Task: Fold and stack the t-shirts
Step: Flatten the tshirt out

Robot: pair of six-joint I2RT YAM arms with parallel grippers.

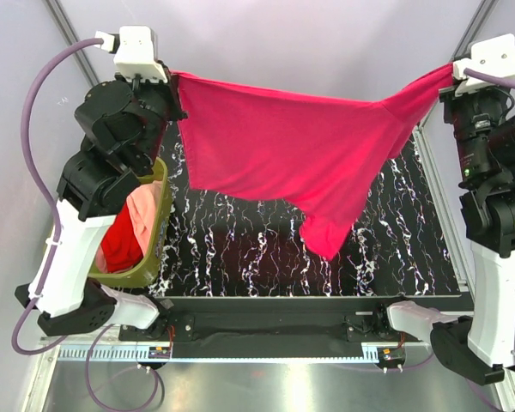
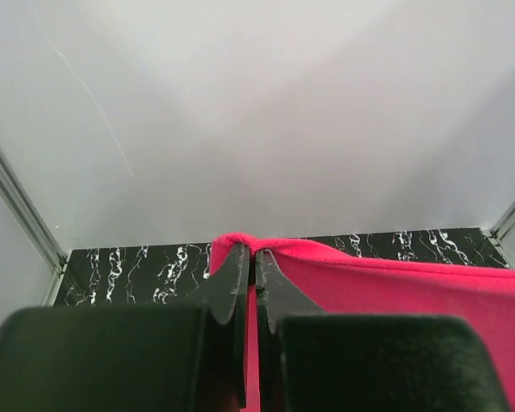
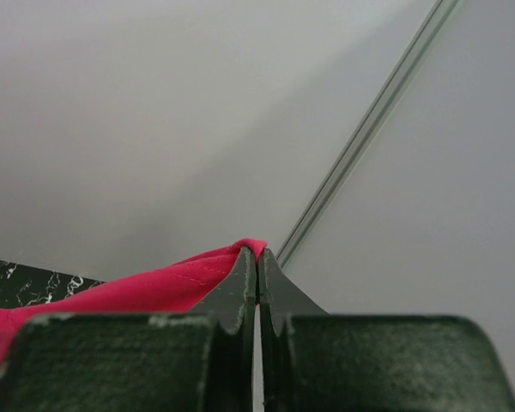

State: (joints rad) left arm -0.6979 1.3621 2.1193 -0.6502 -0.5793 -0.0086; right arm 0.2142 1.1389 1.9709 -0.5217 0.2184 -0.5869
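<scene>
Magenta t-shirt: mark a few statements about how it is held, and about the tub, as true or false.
1. The magenta t-shirt hangs spread in the air above the table. True.
2. The left fingers stand open, clear of the cloth. False: they are shut on the shirt's edge.
3. The right fingers pinch the shirt. True.
4. The olive-green tub is empty. False: red cloth and salmon cloth lie in it.
5. The tub stands at the table's right side. False: it stands at the left side.

olive-green tub, black white-veined tabletop
</scene>
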